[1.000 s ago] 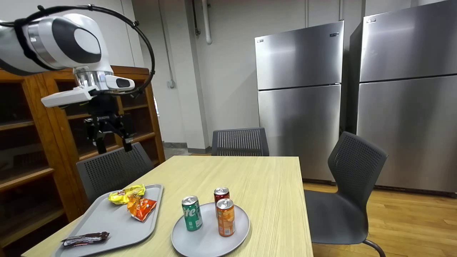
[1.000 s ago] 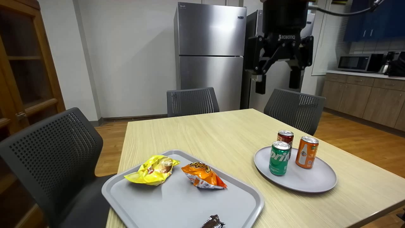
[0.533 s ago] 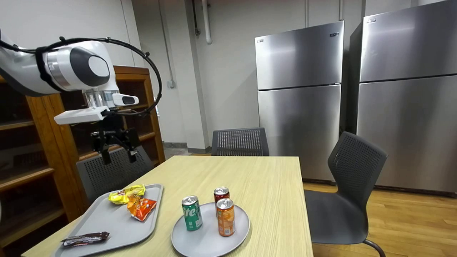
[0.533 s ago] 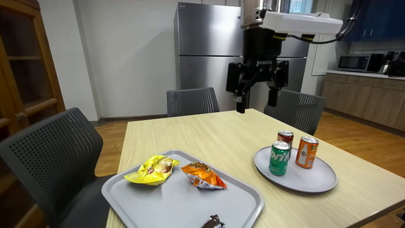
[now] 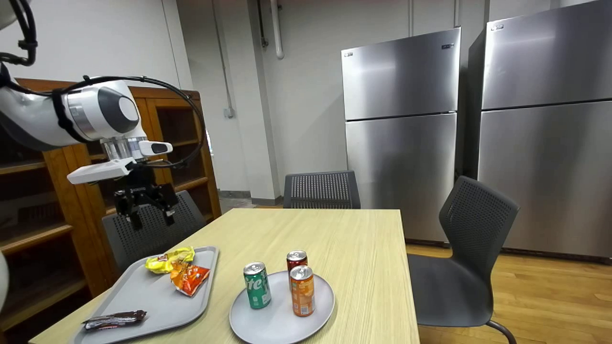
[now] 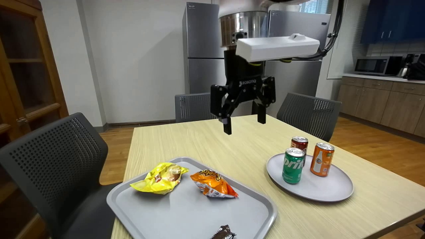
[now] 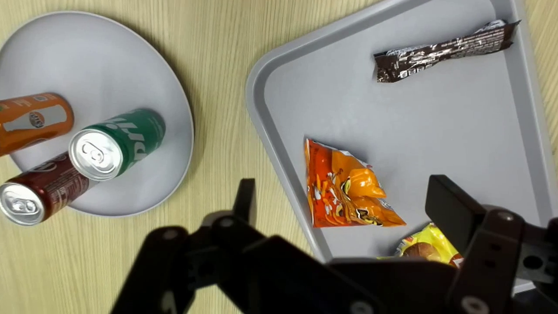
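My gripper [image 6: 244,127] is open and empty, held in the air above the table, fingers pointing down. It also shows in an exterior view [image 5: 152,224]. In the wrist view, an orange Cheetos bag [image 7: 348,187] appears between the open fingers, well below them. A yellow chip bag [image 7: 429,248] is partly hidden by the gripper there and shows whole in an exterior view [image 6: 161,177]. A brown wrapped bar [image 7: 444,52] lies on the same grey tray [image 7: 457,126], away from the bags. The gripper touches nothing.
A round grey plate [image 7: 100,65] holds three upright cans: green Sprite [image 6: 293,167], orange Fanta [image 6: 322,161] and dark red [image 6: 300,143]. It stands beside the tray on the wooden table [image 6: 186,139]. Dark chairs [image 5: 464,267] surround the table; a wooden cabinet [image 5: 71,191] stands behind the arm.
The gripper has come down and, in the exterior view with the tray in front, moved left toward the tray side. It stays open. The bags, bar, cans, tray and plate have not moved.
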`<state>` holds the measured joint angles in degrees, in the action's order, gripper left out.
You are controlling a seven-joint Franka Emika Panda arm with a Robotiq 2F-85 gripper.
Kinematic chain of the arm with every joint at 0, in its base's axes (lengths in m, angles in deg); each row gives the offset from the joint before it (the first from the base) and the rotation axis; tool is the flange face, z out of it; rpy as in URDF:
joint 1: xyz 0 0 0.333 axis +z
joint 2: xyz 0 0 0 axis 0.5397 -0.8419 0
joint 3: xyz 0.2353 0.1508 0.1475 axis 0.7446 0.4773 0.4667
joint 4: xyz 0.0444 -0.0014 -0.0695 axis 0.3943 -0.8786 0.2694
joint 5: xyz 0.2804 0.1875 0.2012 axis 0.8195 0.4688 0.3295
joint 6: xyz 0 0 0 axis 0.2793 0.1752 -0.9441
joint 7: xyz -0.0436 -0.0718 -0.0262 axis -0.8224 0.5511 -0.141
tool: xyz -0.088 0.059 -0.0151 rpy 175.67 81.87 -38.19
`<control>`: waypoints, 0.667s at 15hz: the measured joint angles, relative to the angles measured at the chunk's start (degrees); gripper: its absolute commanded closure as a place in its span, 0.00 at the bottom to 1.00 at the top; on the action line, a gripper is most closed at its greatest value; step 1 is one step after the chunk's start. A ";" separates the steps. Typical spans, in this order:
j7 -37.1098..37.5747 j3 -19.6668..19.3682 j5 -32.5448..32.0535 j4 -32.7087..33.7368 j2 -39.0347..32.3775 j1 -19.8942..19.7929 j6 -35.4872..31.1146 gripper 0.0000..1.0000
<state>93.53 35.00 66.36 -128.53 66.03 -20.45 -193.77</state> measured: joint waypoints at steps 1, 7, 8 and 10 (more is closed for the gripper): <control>1.45 0.10 -1.03 0.72 -1.21 0.33 -0.45 0.00; 7.83 -0.29 -5.85 5.07 -9.21 1.75 -4.25 0.00; 8.47 -0.68 -6.55 5.90 -10.62 2.12 -4.89 0.00; 9.78 -1.78 -7.94 7.48 -13.31 3.06 -6.31 0.00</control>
<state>103.31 33.22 58.43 -121.05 52.71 -17.39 -200.08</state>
